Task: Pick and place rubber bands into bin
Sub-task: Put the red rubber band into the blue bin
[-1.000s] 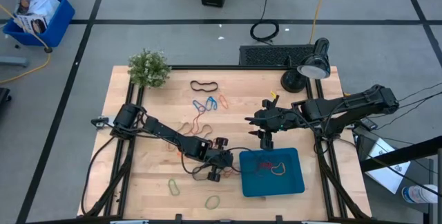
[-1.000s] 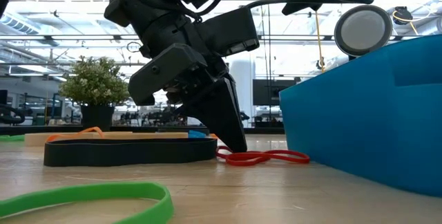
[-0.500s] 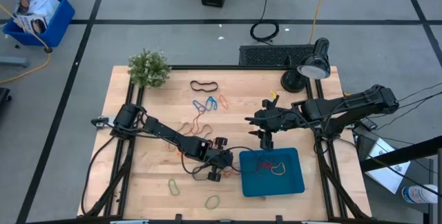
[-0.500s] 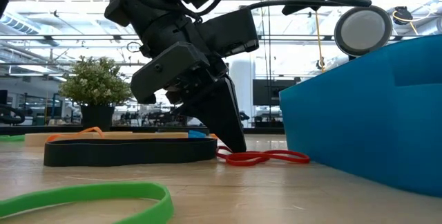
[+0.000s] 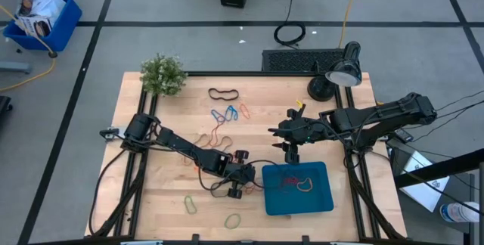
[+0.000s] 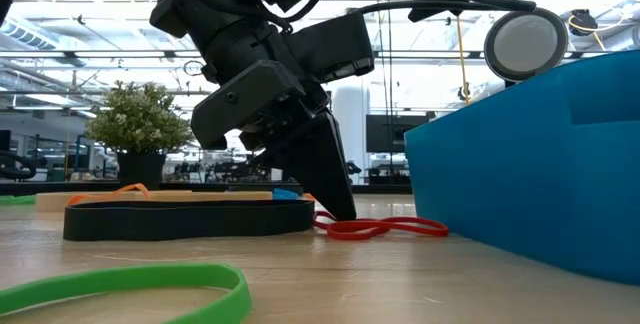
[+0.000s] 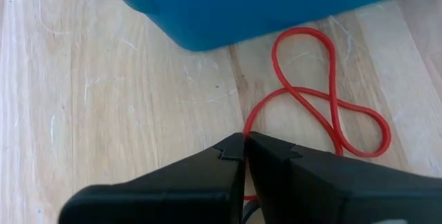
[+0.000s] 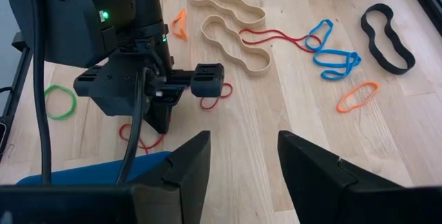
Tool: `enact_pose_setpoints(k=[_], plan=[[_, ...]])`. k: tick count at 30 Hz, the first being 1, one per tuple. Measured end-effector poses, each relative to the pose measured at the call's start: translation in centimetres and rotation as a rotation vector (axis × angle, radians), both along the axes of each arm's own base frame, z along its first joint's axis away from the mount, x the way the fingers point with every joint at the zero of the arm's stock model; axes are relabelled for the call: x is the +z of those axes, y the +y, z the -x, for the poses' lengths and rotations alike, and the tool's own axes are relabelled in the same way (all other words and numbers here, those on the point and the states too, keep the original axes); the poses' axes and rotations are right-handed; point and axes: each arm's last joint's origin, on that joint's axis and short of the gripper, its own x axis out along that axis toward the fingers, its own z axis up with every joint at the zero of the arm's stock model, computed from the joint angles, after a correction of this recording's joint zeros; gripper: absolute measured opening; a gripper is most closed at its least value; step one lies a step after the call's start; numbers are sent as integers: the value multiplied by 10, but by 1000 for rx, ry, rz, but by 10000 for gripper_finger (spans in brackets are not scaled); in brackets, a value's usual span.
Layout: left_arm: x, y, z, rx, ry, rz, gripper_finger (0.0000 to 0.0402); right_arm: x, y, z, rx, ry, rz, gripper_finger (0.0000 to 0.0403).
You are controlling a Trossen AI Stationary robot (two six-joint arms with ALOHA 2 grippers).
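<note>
Red rubber band [image 7: 330,96], looped thin beside bin [image 7: 276,3], pinched in left hand [image 7: 245,148]; right hand [image 8: 242,165] apart.

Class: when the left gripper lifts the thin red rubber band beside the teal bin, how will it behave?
The thin red rubber band lies in a limp figure-eight, so it will probably dangle. The left gripper, shut on its strand, probably finds it light; it may snag the teal bin.

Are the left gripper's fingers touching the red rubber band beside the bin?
Touching. In the left wrist view the left gripper is shut on the red rubber band, the strand running between its fingers.
</note>
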Motion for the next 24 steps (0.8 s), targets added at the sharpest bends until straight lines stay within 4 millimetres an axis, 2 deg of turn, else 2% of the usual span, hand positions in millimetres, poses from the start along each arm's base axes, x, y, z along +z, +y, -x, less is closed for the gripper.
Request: enact_pose_setpoints(k=[7, 18, 24], plan=[[0, 0, 0, 1, 0, -1, 33, 0, 0, 0, 0, 0, 0, 167], [0, 2, 0, -22, -3, -26, 167, 0, 0, 0, 0, 0, 0, 167], [0, 1, 0, -18, -6, -22, 204, 0, 0, 0, -2, 0, -1, 167]])
